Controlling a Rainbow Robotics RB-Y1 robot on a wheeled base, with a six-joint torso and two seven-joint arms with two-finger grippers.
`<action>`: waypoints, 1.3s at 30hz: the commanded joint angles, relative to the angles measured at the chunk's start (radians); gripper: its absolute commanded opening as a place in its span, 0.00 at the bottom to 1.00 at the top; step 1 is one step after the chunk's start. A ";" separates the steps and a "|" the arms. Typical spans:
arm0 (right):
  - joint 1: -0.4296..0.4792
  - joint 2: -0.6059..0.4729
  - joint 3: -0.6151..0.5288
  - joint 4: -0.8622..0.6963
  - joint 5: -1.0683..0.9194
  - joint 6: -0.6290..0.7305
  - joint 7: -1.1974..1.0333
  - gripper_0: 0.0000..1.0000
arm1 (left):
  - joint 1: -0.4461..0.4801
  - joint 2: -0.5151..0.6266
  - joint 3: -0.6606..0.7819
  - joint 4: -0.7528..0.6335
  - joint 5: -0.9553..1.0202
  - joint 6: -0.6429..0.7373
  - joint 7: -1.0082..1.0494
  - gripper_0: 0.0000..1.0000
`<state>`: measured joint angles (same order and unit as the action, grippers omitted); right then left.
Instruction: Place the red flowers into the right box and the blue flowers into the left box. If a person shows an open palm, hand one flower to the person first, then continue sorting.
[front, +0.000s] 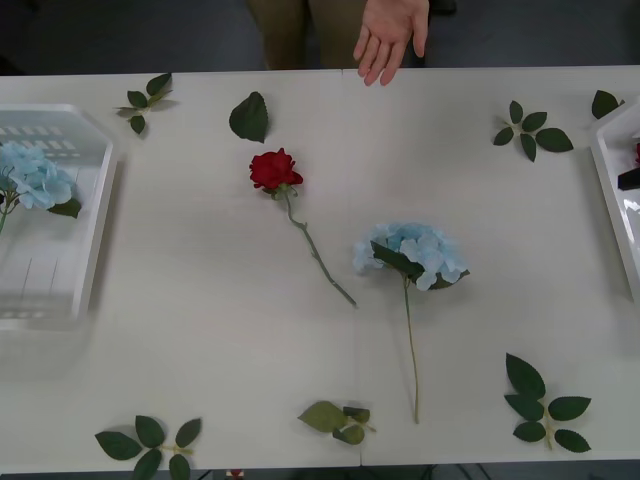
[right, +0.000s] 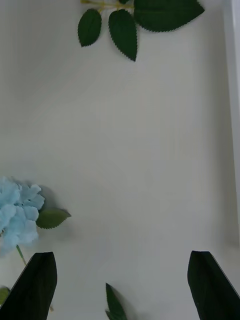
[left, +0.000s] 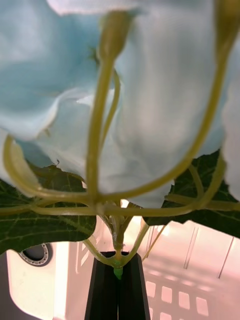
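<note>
Meanwhile, the left pincer (left: 118, 290) was clamped tight on the stem of a blue hydrangea (left: 120, 90), its two black fingers pressed together around the green stalk just under the head, so the bloom hung over the ribbed floor of the left box (front: 95, 215). That grip made sense to me: holding high on the stem kept the wide fluffy head free to drop into the tray. From the front, another blue head (front: 35, 178) sat inside the left box, near its far end.

The right pincer (right: 120, 285) stood wide open and held nothing, poised above bare desk (front: 200, 340) with another blue hydrangea (front: 412, 252) just beside it. That flower lay well to the right of the left box, stem pointing toward the robot. A red rose (front: 274, 170) lay between it and the left box. The right box (front: 612, 185) sat at the opposite edge of the desk.

Across from the robot, a person's hand (front: 390, 35) hung palm open over the desk edge, which I took as a request for a flower.
</note>
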<state>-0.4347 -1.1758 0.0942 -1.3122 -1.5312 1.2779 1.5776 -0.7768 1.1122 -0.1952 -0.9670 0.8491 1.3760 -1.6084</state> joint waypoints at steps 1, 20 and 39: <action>0.246 -0.053 -0.042 -0.248 0.072 -0.158 0.030 0.76 | 0.007 -0.008 0.020 0.004 -0.027 -0.029 0.018 0.00; 0.332 0.117 0.188 -0.559 0.367 -0.439 -0.022 0.76 | 0.017 -0.008 0.019 0.001 0.010 -0.031 0.004 1.00; 0.188 0.260 0.479 -0.601 0.511 -0.477 -0.203 0.76 | 0.017 -0.058 0.019 -0.191 0.165 0.081 -0.139 1.00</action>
<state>-0.2268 -0.9619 0.5324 -1.8817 -1.0664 0.8211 1.4956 -0.7723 1.0682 -0.1952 -1.1191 0.9838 1.4473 -1.6922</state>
